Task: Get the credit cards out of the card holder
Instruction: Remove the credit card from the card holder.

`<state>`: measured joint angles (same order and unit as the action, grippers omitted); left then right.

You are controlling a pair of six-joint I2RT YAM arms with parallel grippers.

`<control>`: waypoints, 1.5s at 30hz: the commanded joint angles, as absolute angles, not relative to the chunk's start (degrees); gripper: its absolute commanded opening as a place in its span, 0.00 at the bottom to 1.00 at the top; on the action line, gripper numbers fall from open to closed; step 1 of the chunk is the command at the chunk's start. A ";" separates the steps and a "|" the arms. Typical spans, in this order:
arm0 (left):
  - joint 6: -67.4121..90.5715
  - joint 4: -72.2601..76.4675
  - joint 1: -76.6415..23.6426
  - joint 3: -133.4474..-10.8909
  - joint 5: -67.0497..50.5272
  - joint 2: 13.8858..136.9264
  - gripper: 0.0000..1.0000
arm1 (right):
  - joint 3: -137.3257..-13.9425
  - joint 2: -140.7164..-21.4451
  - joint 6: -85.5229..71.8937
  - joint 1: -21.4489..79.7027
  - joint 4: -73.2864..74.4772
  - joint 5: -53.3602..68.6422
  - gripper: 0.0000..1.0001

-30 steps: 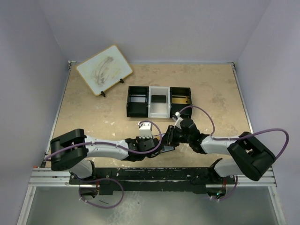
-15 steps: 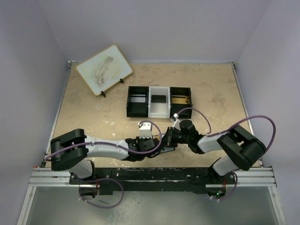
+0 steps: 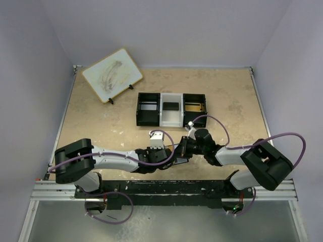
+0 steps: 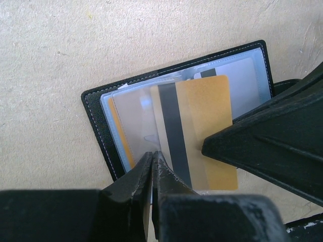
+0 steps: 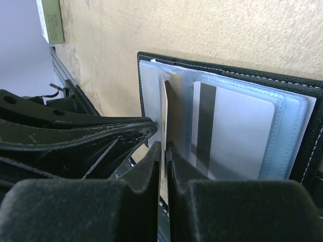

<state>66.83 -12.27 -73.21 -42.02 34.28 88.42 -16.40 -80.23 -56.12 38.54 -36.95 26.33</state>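
Fingers (image 5: 141, 171) tight on credit card (image 5: 164, 111) over card holder (image 5: 227, 68)

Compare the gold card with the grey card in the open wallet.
Colour: the gold card is gold, the grey card pale grey. State: the gold card is half out of its clear sleeve, pinched in the jaws of the right gripper; the grey card sits fully sleeved, untouched. Both show a dark stripe.

Left claw (image 4: 152, 157) and right claw (image 5: 164, 147), pinching a credit card (image 4: 207, 116), crowd the card holder (image 4: 96, 116); three-compartment tray (image 3: 139, 110) blocks farther; surface (image 3: 237, 101) bare right.
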 commanded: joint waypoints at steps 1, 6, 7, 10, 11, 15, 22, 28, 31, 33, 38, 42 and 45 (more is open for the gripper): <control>66.38 -13.11 -73.21 -42.88 32.99 90.30 0.00 | -18.03 -82.80 -55.58 38.59 -39.25 28.37 0.11; 66.44 -13.35 -73.17 -42.79 32.87 90.23 0.00 | -16.66 -84.60 -58.08 38.67 -44.29 28.94 0.21; 66.58 -13.39 -73.21 -42.71 32.95 90.26 0.00 | -15.91 -84.47 -58.83 38.61 -45.53 28.78 0.22; 66.74 -13.34 -73.21 -42.48 32.96 90.09 0.00 | -15.43 -83.92 -59.31 38.66 -45.70 28.16 0.15; 66.79 -13.36 -73.21 -42.38 32.96 90.12 0.00 | -15.54 -83.75 -59.17 38.59 -45.03 27.97 0.11; 66.62 -13.53 -73.21 -42.33 32.96 90.17 0.00 | -15.38 -81.74 -59.24 38.58 -42.62 26.01 0.05; 66.94 -13.66 -73.21 -41.76 33.02 89.84 0.00 | -16.38 -75.77 -57.57 38.50 -32.79 20.28 0.06; 67.07 -13.79 -73.20 -41.44 33.13 89.29 0.00 | -17.56 -72.72 -55.58 38.38 -28.12 18.28 0.00; 65.91 -12.08 -73.19 -40.86 32.51 88.52 0.00 | -17.79 -70.14 -55.17 38.23 -26.23 16.48 0.00; 65.06 -11.01 -73.21 -40.53 31.92 87.74 0.00 | -17.46 -67.85 -55.00 38.30 -25.56 14.73 0.00; 64.52 -10.66 -73.29 -40.51 32.61 86.48 0.06 | -17.41 -62.55 -51.40 38.28 -24.30 13.09 0.00; 63.43 -9.48 -73.43 -40.10 33.10 84.37 0.16 | -17.73 -57.05 -46.35 38.25 -21.71 9.68 0.00; 62.70 -9.39 -73.55 -39.91 33.71 82.16 0.30 | -19.24 -51.62 -43.27 38.25 -16.72 1.74 0.00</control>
